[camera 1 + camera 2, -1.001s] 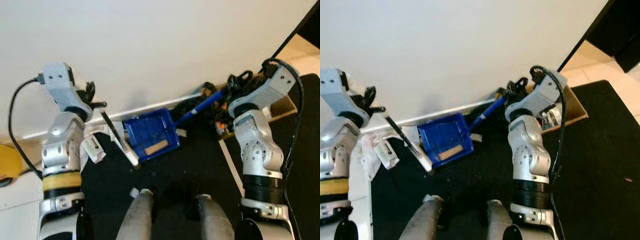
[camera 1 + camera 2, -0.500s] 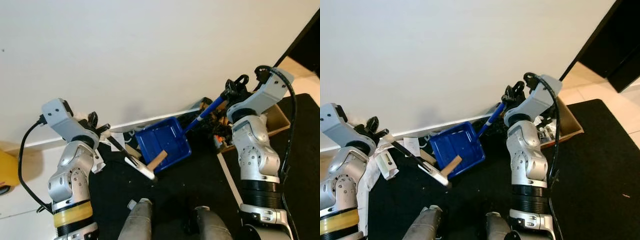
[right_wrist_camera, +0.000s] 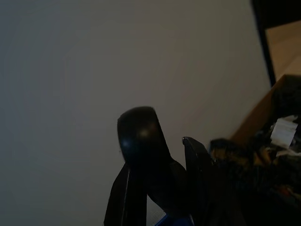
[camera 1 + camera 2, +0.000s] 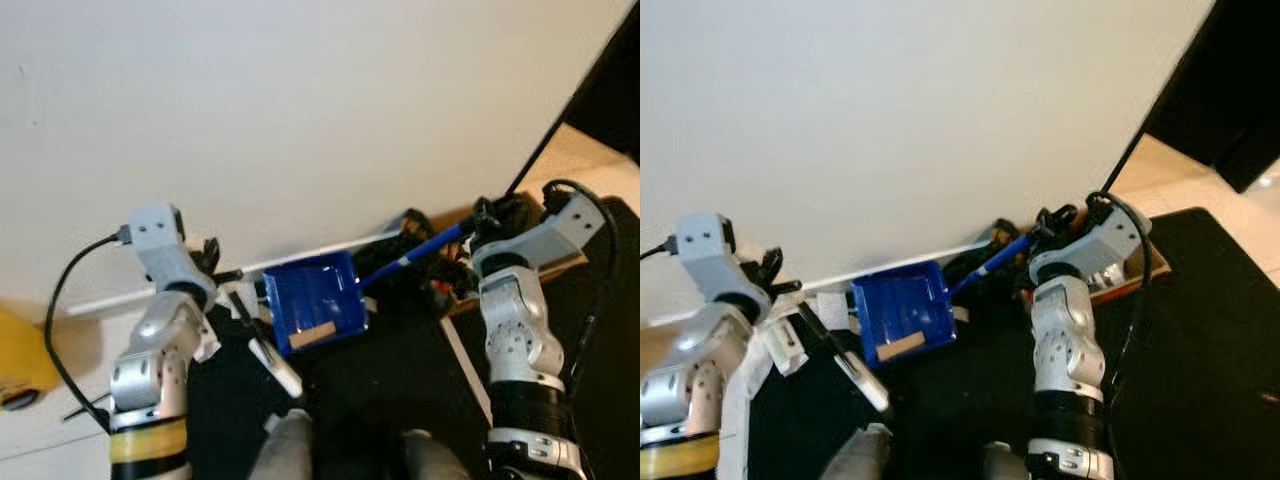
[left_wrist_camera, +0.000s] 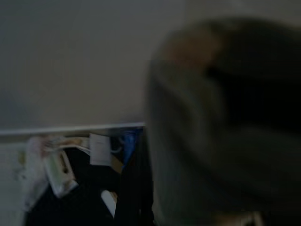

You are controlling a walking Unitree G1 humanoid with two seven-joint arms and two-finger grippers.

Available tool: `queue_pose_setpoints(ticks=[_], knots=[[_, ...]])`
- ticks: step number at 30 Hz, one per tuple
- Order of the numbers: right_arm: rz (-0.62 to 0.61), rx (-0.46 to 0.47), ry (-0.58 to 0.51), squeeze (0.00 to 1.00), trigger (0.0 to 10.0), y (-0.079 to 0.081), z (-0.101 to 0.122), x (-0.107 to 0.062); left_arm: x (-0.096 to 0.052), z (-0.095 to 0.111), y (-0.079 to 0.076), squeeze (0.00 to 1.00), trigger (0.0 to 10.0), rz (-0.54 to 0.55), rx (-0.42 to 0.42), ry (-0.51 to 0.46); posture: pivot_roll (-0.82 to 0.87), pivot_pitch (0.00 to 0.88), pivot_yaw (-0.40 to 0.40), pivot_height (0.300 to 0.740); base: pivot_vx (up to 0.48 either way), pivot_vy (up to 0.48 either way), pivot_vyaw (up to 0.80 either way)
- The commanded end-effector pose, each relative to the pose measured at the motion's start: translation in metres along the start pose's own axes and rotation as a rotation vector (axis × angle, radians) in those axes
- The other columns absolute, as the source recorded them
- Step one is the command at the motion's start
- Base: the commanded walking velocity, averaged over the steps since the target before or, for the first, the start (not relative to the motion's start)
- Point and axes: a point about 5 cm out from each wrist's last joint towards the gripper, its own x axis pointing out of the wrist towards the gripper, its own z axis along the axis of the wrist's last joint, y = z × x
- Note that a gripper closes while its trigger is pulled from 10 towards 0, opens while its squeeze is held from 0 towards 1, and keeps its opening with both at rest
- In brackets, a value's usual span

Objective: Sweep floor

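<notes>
A blue dustpan (image 4: 312, 305) lies on the black mat by the wall, with a small wooden piece (image 4: 311, 335) near its front edge. Its blue handle (image 4: 410, 257) slants up to my right gripper (image 4: 478, 218), which is shut on it. In the right wrist view the black fingers (image 3: 141, 141) close over a bit of blue. My left gripper (image 4: 213, 268) is shut on a black-handled brush (image 4: 262, 345), whose pale end (image 4: 868, 385) reaches down beside the pan towards my legs. The left wrist view is blurred, with the dark brush handle (image 5: 135, 188) running away from it.
A white baseboard (image 4: 120, 298) runs along the wall. Crumpled papers and wrappers (image 4: 788, 342) lie left of the pan. An open cardboard box (image 4: 1118, 285) of clutter stands at the right, with black cables behind the pan. A yellow object (image 4: 22, 350) sits far left.
The whole view has shifted with my head. The wooden piece, tilted at the pan's lip before, now lies flat inside it. The brush's end has drawn back from the pan towards my legs.
</notes>
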Motion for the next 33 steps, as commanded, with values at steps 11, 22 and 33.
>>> queue_pose_setpoints(ticks=[11, 22, 33], knots=[[0.067, 0.078, -0.030, 0.00, 10.0, 0.019, -0.009, -0.001, 0.004, 0.007, -0.008, 0.00, 10.0, -0.022, 0.151, -0.055, 0.27, 0.115, 0.005, 0.740, 0.000, 0.000, 0.00], [0.094, 0.075, -0.026, 0.00, 10.0, 0.023, -0.011, 0.001, 0.009, 0.007, -0.017, 0.00, 10.0, -0.054, 0.206, -0.088, 0.26, 0.114, -0.003, 0.740, 0.000, -0.130, 0.00], [0.100, 0.069, -0.024, 0.00, 10.0, 0.023, -0.012, 0.000, 0.014, 0.006, -0.013, 0.00, 10.0, -0.027, 0.198, -0.089, 0.25, 0.112, -0.002, 0.740, 0.289, -0.380, 0.00]])
